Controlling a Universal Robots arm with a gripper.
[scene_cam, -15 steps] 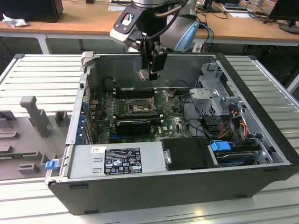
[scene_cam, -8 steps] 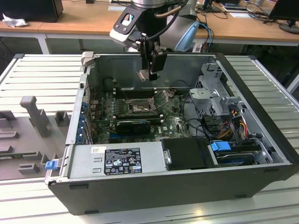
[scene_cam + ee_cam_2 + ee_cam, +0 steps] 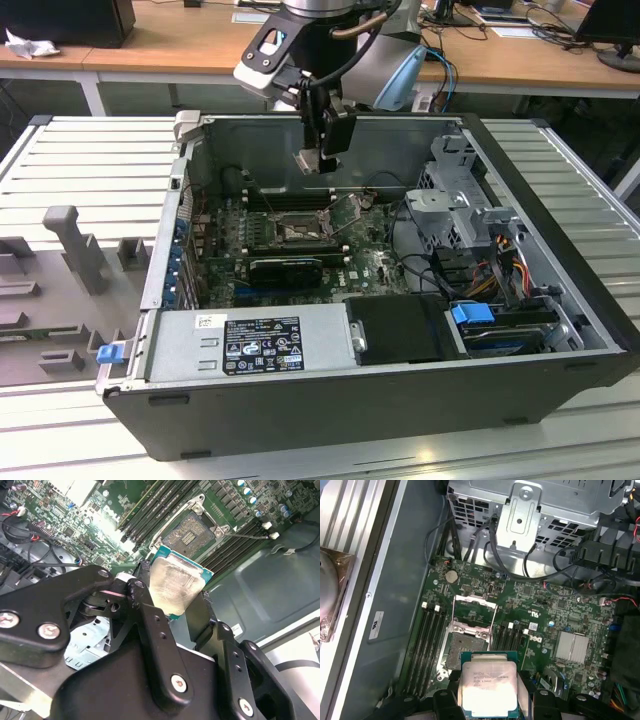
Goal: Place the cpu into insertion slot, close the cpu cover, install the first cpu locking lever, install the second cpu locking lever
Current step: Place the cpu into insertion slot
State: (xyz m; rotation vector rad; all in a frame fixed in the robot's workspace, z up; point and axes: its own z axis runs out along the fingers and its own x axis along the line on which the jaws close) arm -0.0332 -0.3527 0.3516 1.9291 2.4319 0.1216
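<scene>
A grey ribbed worktop [image 3: 90, 150] carries an open black computer case [image 3: 380, 400], which lies on its side with its inside facing up. Inside the case, a silver power supply [image 3: 250, 340] lies along the near wall in the exterior view. A metal drive cage [image 3: 450, 190] stands toward the exterior view's right. The green circuit board [image 3: 370, 265] covers the floor of the case between them.

The robot arm [image 3: 320, 40] reaches down from above the far wall of the case. Its black hand [image 3: 318, 160] hangs over the board, clear of it.

The hand pinches the chip [image 3: 312, 160], with one finger pressed against each of two opposite edges. Both wrist views show this (the pale metal face of the chip [image 3: 175, 582] is turned toward both cameras). In the first wrist view the chip [image 3: 487, 690] sits between the black fingers [image 3: 525, 692].

The socket [image 3: 297, 232] lies below the chip on the board, beside the long black memory slots [image 3: 430, 645]. Its dark centre [image 3: 462, 647] is bare, so the chip is held in the air above the socket and is not yet seated in it. In the second wrist view the socket [image 3: 192, 532] lies just beyond the chip's far edge.

The cover [image 3: 474, 598], a thin silvery frame, stands swung up and open at one side of the socket.
</scene>
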